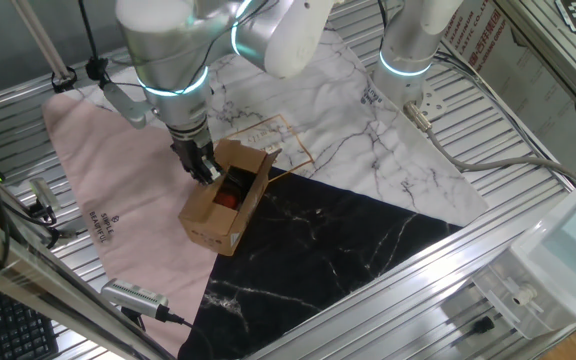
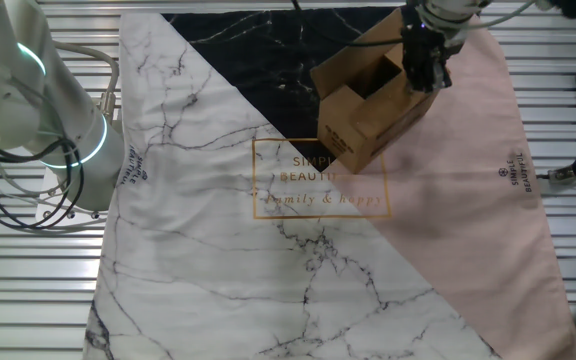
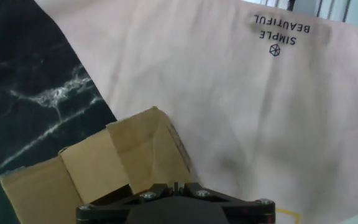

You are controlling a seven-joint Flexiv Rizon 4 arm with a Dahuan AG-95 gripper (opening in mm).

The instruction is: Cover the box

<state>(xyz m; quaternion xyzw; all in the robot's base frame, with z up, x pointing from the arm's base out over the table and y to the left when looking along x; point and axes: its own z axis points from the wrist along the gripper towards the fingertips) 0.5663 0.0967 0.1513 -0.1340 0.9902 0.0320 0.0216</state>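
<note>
We have the hand (image 1: 204, 166) down at the box (image 1: 226, 203), which sits on the surface (image 1: 388, 160) where the cloth's pink and black panels meet. From one fixed view the fingers meet the flap at the box's 10 o'clock edge; whether they pinch it or only press it we cannot tell. The top is open, something red inside. We judge the flap should be swept inward toward 4 o'clock, gently, so the light carton does not slide

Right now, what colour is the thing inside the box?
Red, partly hidden, inside the open box. It shows best in the one fixed view.
</note>
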